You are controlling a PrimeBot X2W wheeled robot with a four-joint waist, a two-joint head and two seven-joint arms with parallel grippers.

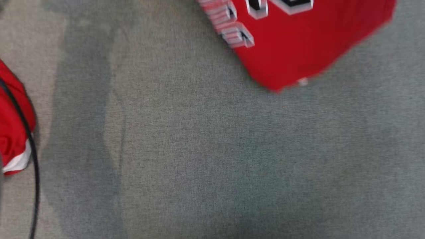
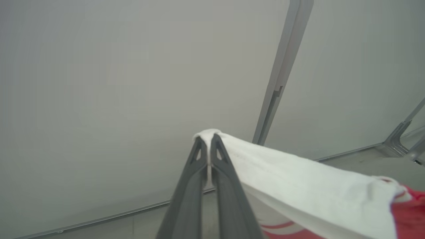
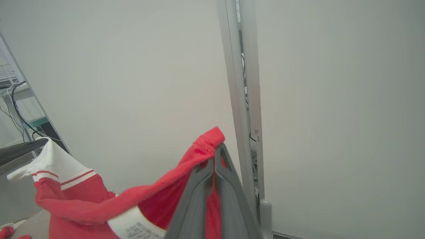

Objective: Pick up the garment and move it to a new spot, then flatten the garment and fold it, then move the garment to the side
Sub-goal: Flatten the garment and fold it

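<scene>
The garment [image 1: 298,43] is a red jersey with black-and-white lettering, blurred at the top right of the head view above the grey table. My left gripper [image 2: 208,141] is shut on its white trimmed edge [image 2: 298,179], which stretches off to the right. My right gripper [image 3: 215,156] is shut on a red hem of the garment [image 3: 83,196], and a white label [image 3: 132,225] hangs below it. In the right wrist view the left gripper's dark fingers [image 3: 23,149] hold the white trim at the left edge. The cloth sags between the two grips.
A grey cloth-covered table [image 1: 212,149] spreads under the garment. At its left edge a red piece with a white band [image 1: 13,132] sits by a black cable [image 1: 33,166]; I cannot tell if it belongs to the same garment. Pale wall panels and a metal post [image 3: 242,99] stand behind.
</scene>
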